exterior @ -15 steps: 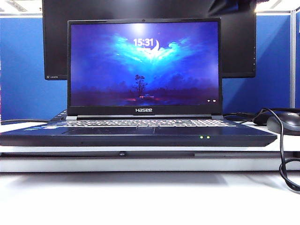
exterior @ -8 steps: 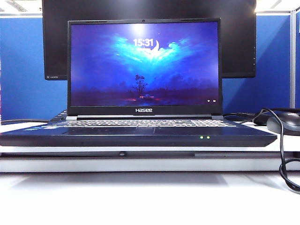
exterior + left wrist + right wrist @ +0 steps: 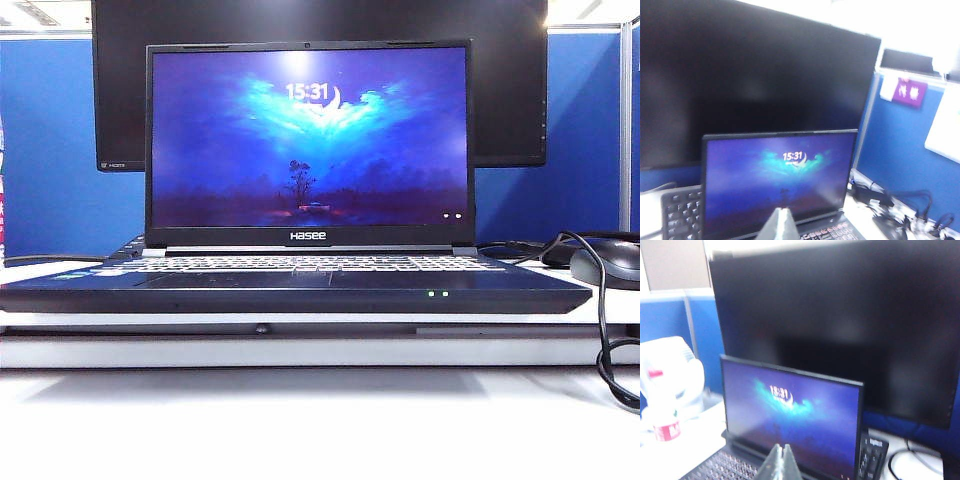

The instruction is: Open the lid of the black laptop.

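Observation:
The black laptop (image 3: pixel 300 290) sits on the white desk facing the exterior camera. Its lid (image 3: pixel 307 140) stands upright, with the lit blue screen reading 15:31 and "Hasee" on the lower bezel. Neither arm shows in the exterior view. In the left wrist view my left gripper (image 3: pixel 782 211) is shut with nothing in it and hangs in front of the lid (image 3: pixel 777 180) without touching it. My right gripper (image 3: pixel 781 446) is also shut and empty, held in the air before the screen (image 3: pixel 790 425) and above the keys (image 3: pixel 722 467).
A large dark monitor (image 3: pixel 510 90) stands right behind the laptop. A grey mouse (image 3: pixel 610 262) with a looping black cable (image 3: pixel 603 330) lies to the right. A separate black keyboard (image 3: pixel 682 215) lies beside the laptop. A plastic bottle (image 3: pixel 665 425) stands to one side.
A dark arm part that showed at the top right a second ago has left the exterior view. The laptop and its lid have not moved.

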Action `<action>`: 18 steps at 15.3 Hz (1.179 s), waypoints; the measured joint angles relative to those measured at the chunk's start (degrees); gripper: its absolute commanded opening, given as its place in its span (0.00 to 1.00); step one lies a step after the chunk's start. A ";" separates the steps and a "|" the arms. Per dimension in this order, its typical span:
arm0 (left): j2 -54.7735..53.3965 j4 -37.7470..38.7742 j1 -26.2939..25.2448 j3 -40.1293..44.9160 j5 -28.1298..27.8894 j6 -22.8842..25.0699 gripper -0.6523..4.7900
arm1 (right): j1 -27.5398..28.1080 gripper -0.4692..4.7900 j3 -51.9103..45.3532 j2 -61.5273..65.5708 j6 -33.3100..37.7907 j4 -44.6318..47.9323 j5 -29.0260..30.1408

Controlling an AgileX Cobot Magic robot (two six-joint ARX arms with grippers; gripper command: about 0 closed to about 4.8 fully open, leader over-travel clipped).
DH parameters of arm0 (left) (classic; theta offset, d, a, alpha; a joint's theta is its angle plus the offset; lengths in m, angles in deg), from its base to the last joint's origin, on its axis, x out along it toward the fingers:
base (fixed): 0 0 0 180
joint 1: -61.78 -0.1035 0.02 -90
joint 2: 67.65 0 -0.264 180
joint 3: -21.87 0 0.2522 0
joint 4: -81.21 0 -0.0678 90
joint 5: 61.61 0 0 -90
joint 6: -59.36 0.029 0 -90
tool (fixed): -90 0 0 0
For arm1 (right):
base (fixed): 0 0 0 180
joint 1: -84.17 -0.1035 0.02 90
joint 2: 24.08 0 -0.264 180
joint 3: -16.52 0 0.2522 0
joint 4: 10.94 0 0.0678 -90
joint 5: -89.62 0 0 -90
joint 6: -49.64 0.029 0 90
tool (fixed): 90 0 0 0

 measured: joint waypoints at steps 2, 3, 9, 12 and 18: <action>5.42 3.72 -0.02 1.64 -0.76 -2.08 0.11 | 0.00 0.08 -2.60 -3.76 0.11 0.07 -0.17; 6.64 5.53 -0.02 2.86 -1.57 -3.56 0.11 | 0.00 0.08 -3.54 -4.96 0.11 -0.79 -0.15; 12.15 8.70 -0.09 12.90 1.20 -12.44 0.11 | 0.00 0.08 -9.60 -5.90 0.48 -12.28 0.81; 12.15 8.96 -0.09 12.92 1.60 -16.11 0.11 | 0.00 0.08 -9.60 -5.92 0.48 -16.37 0.87; 12.15 9.03 -0.09 12.92 1.77 -16.31 0.11 | 0.00 0.08 -9.60 -5.92 0.48 -17.40 0.85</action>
